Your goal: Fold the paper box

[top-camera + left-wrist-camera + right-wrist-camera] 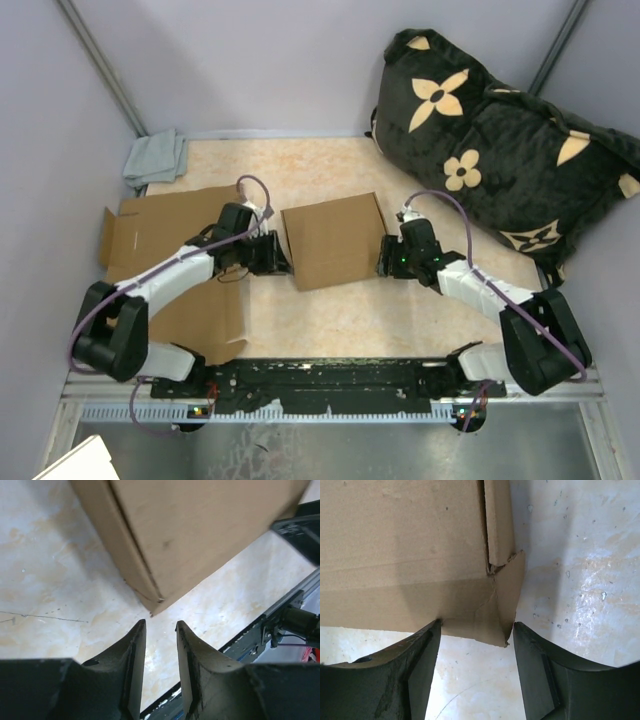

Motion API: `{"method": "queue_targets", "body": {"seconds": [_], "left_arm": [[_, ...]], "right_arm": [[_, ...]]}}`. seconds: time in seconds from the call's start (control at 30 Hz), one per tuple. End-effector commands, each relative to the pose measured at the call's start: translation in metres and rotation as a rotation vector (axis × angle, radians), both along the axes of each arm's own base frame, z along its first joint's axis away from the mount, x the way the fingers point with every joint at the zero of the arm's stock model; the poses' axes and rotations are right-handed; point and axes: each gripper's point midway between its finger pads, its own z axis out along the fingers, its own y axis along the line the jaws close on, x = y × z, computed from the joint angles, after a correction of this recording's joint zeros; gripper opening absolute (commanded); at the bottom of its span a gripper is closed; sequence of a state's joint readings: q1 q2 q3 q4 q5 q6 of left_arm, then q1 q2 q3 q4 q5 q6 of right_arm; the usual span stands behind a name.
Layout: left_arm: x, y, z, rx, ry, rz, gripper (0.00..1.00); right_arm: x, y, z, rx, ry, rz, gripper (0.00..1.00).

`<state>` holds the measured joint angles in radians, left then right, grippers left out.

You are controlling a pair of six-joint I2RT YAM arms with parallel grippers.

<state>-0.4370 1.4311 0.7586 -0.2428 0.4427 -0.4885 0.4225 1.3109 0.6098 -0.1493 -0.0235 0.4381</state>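
Observation:
The brown paper box (335, 240) lies in the middle of the table, between the two arms. My left gripper (276, 256) stands at its left side; in the left wrist view the box's corner (155, 607) is just ahead of the open left gripper (160, 626), with only bare table between the fingers. My right gripper (386, 258) is at the box's right side. In the right wrist view a creased corner flap (502, 610) of the box (400, 545) dips between the tips of the right gripper (476, 625), whose jaws stand wide on either side of it.
A flat sheet of cardboard (165, 235) lies under and beside the left arm. A grey cloth (155, 158) sits at the back left corner. A black cushion with cream flowers (500, 150) fills the back right. The table's front rail (330, 378) runs between the arm bases.

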Motion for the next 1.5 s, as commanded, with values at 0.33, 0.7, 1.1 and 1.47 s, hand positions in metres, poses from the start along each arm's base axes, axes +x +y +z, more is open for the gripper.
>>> {"method": "queue_targets", "body": {"seconds": [0.33, 0.7, 1.1, 1.47], "left_arm": [[0.042, -0.034, 0.112, -0.137, -0.251, -0.097, 0.41], [0.102, -0.106, 0.055, -0.074, -0.183, -0.204, 0.40], [0.106, -0.118, 0.024, -0.016, -0.137, -0.209, 0.39], [0.102, -0.117, 0.002, 0.006, -0.080, -0.201, 0.38]], "right_arm": [[0.006, -0.009, 0.030, -0.033, -0.112, 0.024, 0.62], [0.016, 0.009, 0.026, 0.027, -0.179, 0.101, 0.57], [0.008, 0.017, 0.034, 0.072, -0.171, 0.140, 0.44], [0.007, 0.016, 0.033, 0.065, -0.155, 0.133, 0.39]]}}
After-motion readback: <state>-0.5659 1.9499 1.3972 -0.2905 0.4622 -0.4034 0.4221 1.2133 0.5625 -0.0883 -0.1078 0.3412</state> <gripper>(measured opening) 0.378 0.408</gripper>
